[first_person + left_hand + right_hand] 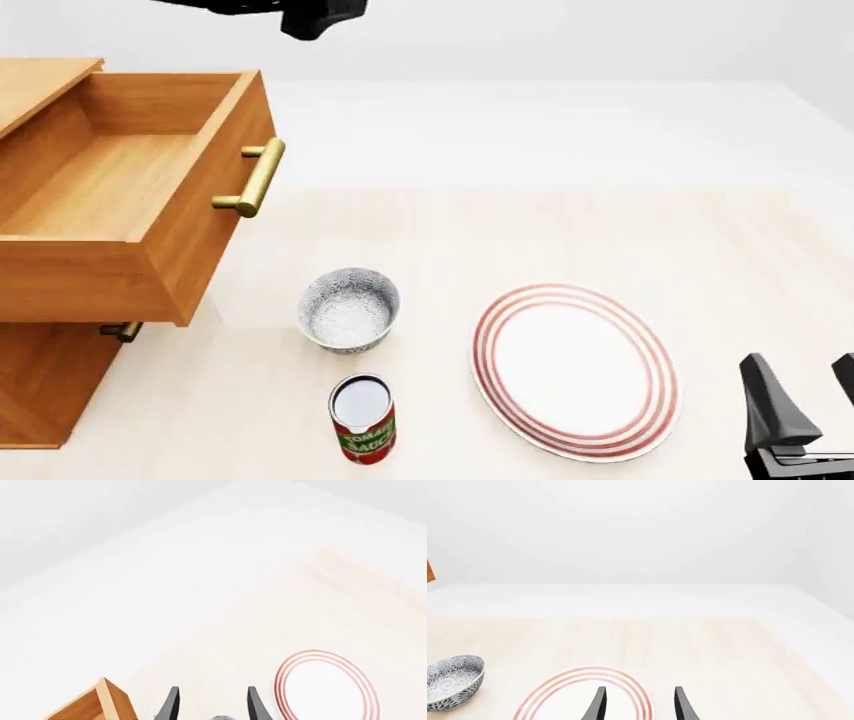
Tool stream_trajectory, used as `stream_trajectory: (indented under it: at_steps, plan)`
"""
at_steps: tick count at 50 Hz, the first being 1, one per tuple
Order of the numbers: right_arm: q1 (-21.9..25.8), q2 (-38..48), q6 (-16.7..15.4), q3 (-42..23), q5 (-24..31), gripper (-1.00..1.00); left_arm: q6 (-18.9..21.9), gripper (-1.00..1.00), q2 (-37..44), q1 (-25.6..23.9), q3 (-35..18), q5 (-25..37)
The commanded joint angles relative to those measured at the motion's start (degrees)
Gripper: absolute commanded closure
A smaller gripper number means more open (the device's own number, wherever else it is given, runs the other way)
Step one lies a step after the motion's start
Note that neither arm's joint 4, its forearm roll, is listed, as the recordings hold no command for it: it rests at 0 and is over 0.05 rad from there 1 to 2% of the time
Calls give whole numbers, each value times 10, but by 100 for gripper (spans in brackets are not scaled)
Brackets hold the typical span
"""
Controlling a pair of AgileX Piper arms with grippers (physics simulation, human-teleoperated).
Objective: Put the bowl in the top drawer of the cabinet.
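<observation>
Front view: the light orange-brown wooden cabinet [47, 385] fills the left edge of the frame, and its large upper box-shaped wooden drawer [100, 200] with the horizontal brass bar handle [254, 178] stands pulled out, its inside bare. A second, smaller brass handle [122, 331] shows just beneath the drawer's lower front corner. The small round deep bowl, white with a blue-grey speckle pattern [350, 309], sits upright on the pale wood table [561, 230] at lower centre, to the right of the cabinet and outside the drawer. Just below it stands the red tomato sauce can [362, 418], upright, near the bowl but apart from it. The large flat white plate with red rings [577, 371] lies to the bowl's right, apart from it. Left gripper [213, 706]: black fingers spread, nothing between them; a dark part of the left arm shows at the top edge of the front view, above the drawer. In the left wrist view a speckled grey sliver shows between the fingertips at the bottom edge; cannot tell what it is. Right gripper [640, 705]: at the lower right corner of the front view, fingers spread, nothing held, the plate's rim just ahead of them.
</observation>
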Motion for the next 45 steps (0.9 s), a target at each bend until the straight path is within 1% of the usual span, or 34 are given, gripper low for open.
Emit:
stream_trajectory:
  at_steps: [1, 2, 4, 5, 8, 11, 12, 14, 15, 16, 18, 20, 22, 24, 25, 26, 27, 30, 32, 39, 43, 45]
  plan:
    - [0, 0, 0, 0, 0, -100, -40, -100, 19, -9, 84, -29]
    - [0, 0, 0, 0, 0, -100, -41, -100, 15, -10, 96, -36]
    - [0, 0, 0, 0, 0, -100, -46, -100, 15, -7, 102, -43]
    - [0, 0, 0, 0, 0, -100, -38, -100, 16, -7, 108, -47]
    - [0, 0, 0, 0, 0, -100, -36, -100, 17, -15, 117, -48]
    - [0, 0, 0, 0, 0, -100, -36, -100, 21, -6, 120, -57]
    - [0, 0, 0, 0, 0, -100, -57, -100, 25, -9, 122, -55]
    - [0, 0, 0, 0, 0, -100, -77, -100, 29, -6, 125, -58]
    - [0, 0, 0, 0, 0, -100, -89, -100, 40, 8, 120, -51]
    - [0, 0, 0, 0, 0, -100, -97, -100, 35, -4, 123, -59]
    - [0, 0, 0, 0, 0, -100, -71, -100, 38, -12, 128, -61]
    - [0, 0, 0, 0, 0, -100, -81, -100, 41, -16, 131, -64]
    - [0, 0, 0, 0, 0, -100, -82, -100, 42, -18, 133, -66]
    - [0, 0, 0, 0, 0, -100, -83, -100, 45, -19, 142, -73]
    - [0, 0, 0, 0, 0, -100, -82, -100, 49, -23, 155, -81]
    - [0, 0, 0, 0, 0, -100, -82, -100, 49, -23, 155, -82]
    - [0, 0, 0, 0, 0, -100, -88, -100, 55, -20, 169, -92]
    - [0, 0, 0, 0, 0, -100, -87, -100, 60, -18, 181, -99]
    - [0, 0, 0, 0, 0, -100, -95, -100, 64, -18, 192, -103]
    - [0, 0, 0, 0, 0, -100, -88, -100, 72, -6, 215, -111]
    - [0, 0, 0, 0, 0, -100, -88, -100, 71, -12, 231, -121]
    - [0, 0, 0, 0, 0, -100, -97, -100, 73, -18, 240, -125]
